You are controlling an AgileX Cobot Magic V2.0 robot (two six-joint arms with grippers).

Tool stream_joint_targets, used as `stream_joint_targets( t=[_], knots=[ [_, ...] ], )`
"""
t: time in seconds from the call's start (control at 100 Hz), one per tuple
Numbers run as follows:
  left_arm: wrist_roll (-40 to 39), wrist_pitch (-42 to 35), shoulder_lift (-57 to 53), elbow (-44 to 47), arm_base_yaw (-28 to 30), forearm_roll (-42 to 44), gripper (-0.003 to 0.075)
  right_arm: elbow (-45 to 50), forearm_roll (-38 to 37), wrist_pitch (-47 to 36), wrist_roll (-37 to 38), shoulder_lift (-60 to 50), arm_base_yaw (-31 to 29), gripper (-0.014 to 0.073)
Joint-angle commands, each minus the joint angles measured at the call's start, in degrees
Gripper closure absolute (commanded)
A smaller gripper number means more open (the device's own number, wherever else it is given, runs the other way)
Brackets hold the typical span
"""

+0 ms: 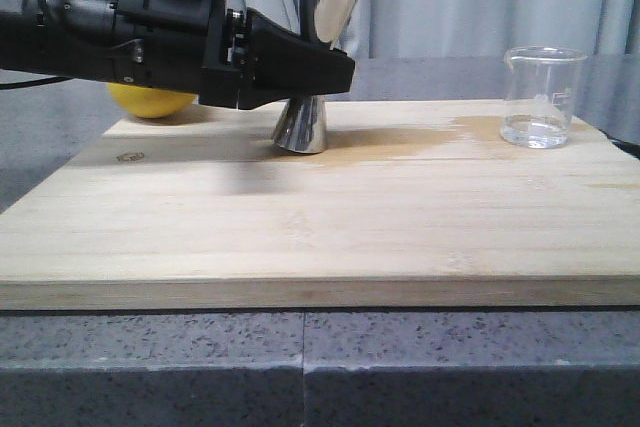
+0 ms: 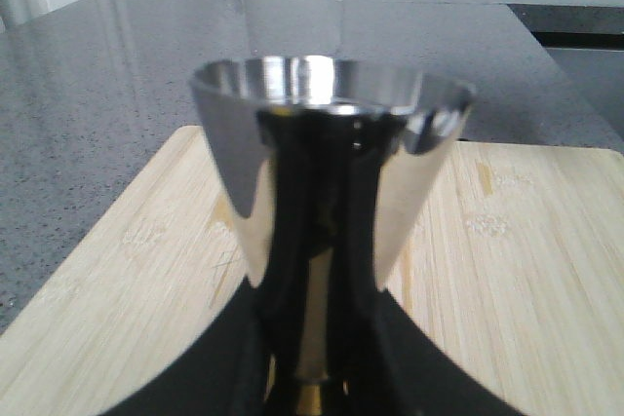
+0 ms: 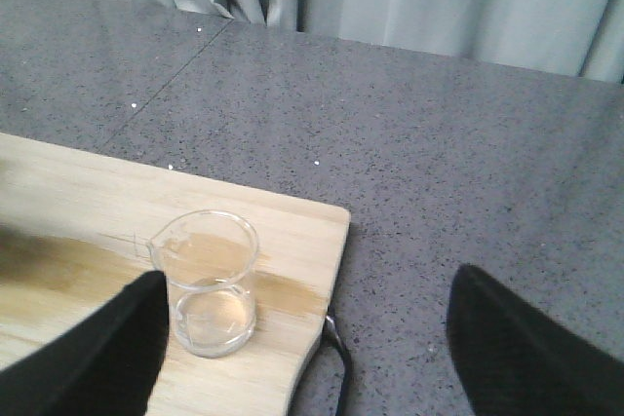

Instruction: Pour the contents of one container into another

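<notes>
The steel jigger (image 1: 305, 125) stands on the wooden board (image 1: 300, 237), at the back and left of centre, leaning slightly. My left gripper (image 1: 338, 72) reaches in from the left and is shut on its narrow waist. In the left wrist view the jigger (image 2: 322, 163) fills the middle, with the left gripper (image 2: 312, 382) hugging both sides of the steel waist. The glass beaker (image 1: 542, 97) stands at the board's back right corner with a little clear liquid in it. My right gripper (image 3: 312, 358) is wide open, and the beaker (image 3: 210, 284) sits just inside one finger, untouched.
A yellow lemon (image 1: 150, 100) lies behind the left arm at the board's back left. A wet stain (image 1: 420, 142) runs across the board between jigger and beaker. Grey stone counter (image 3: 439, 172) surrounds the board, with curtains behind. A dark loop (image 3: 336, 358) sits at the board's edge.
</notes>
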Motion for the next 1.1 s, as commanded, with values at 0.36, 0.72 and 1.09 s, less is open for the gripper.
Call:
stream_joint_targets(
  t=[0.36, 0.72, 1.09],
  knots=[
    [-0.2, 6.2, -2.5, -1.5, 0.3, -4.4, 0.0654, -2.2, -0.9, -4.8, -0.4, -0.4, 0.1, 0.0062],
    [-0.2, 6.2, -2.5, -1.5, 0.3, -4.4, 0.0599, -2.2, -1.3, -4.8, -0.4, -0.4, 0.1, 0.0061],
    [-0.2, 6.2, -2.5, -1.5, 0.3, -4.4, 0.0561, -2.2, -1.3, -4.8, -0.4, -0.4, 0.1, 0.0062]
  ],
)
